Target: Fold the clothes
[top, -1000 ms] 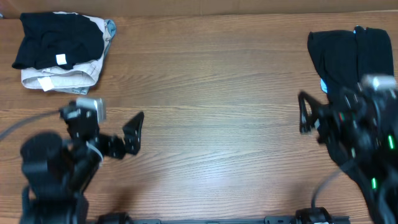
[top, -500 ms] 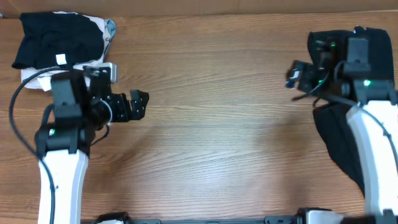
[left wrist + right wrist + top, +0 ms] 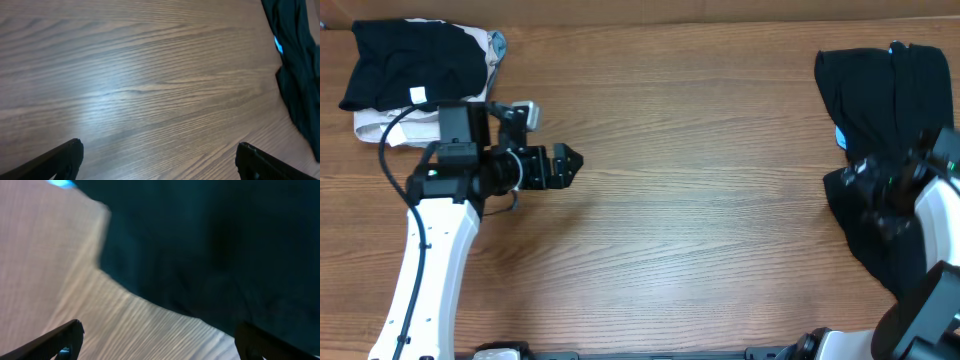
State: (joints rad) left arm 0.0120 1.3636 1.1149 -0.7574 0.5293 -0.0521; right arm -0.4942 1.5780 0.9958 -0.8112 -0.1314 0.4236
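The clothes to the right are a large crumpled black garment (image 3: pixel 880 90) with a bit of light blue (image 3: pixel 840 137) at its left edge. My right gripper (image 3: pixel 868 187) hovers over its lower left part, open and empty. In the right wrist view the black garment (image 3: pixel 215 245) fills the upper right, and the right gripper (image 3: pixel 159 341) straddles its edge over bare wood. My left gripper (image 3: pixel 570 163) is open over bare table left of centre, pointing right. The left wrist view shows the left gripper (image 3: pixel 159 161) holding nothing, with the black garment (image 3: pixel 300 75) far off.
A stack of folded clothes (image 3: pixel 415 75) lies at the back left: a black piece with a white tag on top, beige fabric (image 3: pixel 420 128) beneath, a light blue edge (image 3: pixel 498 43). The wooden table (image 3: pixel 700 200) stretches between the arms.
The left arm has come down and reached rightward toward the table's middle. The right gripper swung from the garment's upper left down to its lower left part. Both stayed open.
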